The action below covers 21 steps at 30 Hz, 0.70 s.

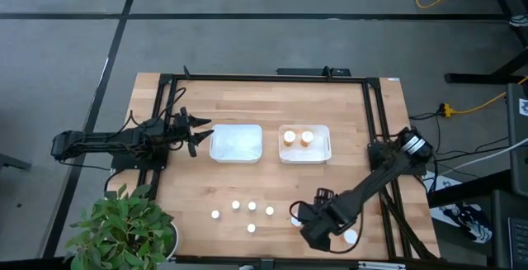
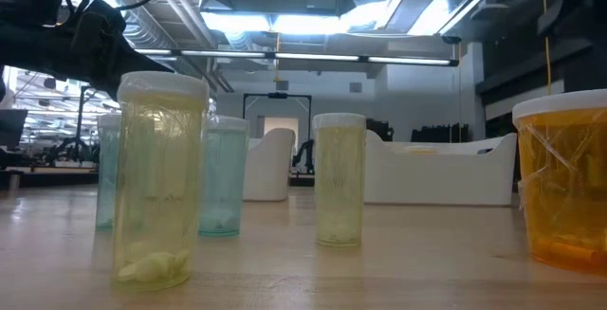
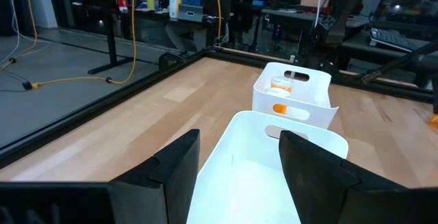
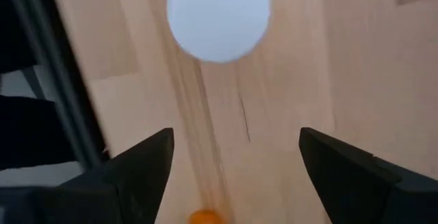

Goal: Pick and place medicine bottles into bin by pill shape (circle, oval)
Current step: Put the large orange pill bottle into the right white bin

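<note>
L gripper (image 1: 200,132) hovers w/ fingers spread, nothing held, just at the L side of the empty white bin (image 1: 237,143); in its wrist view the two dark fingers (image 3: 179,162) frame that bin's near wall (image 3: 274,136), apart from it. Right of the empty bin, just beside it, sits the second white bin (image 1: 304,156) w/ two orange bottles (image 1: 298,137) standing in it, white caps up; L wrist view shows them through that bin's handle slot (image 3: 280,85). Nearer the table's front edge than the empty bin, five small pale bottles (image 1: 236,206) stand in a loose cluster, well apart from both grippers; low view shows them upright, greenish to bluish, white-capped (image 2: 159,177), pills at the bottom. R gripper (image 1: 318,233) is low over the wood, front-right of the empty bin, jaws released and wide, gripping nothing. An orange bottle w/ white cap (image 1: 351,238) stands just beside it on the side away from the bin; in R wrist view another cap lies ahead of the open fingers (image 4: 140,166), not between them. That other cap (image 1: 294,219) peeks out on the bin side of the R gripper. No labels or writing readable on any bottle.
</note>
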Motion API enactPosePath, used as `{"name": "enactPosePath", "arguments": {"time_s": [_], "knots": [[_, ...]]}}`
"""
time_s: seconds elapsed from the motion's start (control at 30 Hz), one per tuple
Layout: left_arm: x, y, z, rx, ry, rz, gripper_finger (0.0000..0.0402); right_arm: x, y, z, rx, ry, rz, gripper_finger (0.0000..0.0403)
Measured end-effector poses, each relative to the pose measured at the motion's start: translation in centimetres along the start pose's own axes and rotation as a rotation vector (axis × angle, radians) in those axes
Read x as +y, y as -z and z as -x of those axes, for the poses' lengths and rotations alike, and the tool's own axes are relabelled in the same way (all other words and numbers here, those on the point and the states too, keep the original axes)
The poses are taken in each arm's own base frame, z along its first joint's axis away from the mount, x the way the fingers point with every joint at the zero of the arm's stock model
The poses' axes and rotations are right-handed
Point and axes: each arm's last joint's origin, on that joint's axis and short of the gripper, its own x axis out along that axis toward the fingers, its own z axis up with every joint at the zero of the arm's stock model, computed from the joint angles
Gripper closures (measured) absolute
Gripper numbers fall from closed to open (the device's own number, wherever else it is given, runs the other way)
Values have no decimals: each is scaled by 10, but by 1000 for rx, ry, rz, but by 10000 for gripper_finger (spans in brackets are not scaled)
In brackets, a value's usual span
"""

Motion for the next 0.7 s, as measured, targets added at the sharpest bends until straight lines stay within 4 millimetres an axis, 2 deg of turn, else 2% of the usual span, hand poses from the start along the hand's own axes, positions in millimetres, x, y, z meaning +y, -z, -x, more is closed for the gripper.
{"name": "enactPosePath", "arguments": {"time_s": [0.23,0.4,0.7], "knots": [[0,0,0,0,0,0,207,1,-14,-26,-9,5,76,88],[0,0,0,0,0,0,208,-3,-27,-27,-102,22,87,88],[0,0,0,0,0,0,208,-5,-39,-27,-166,-2,122,88]]}}
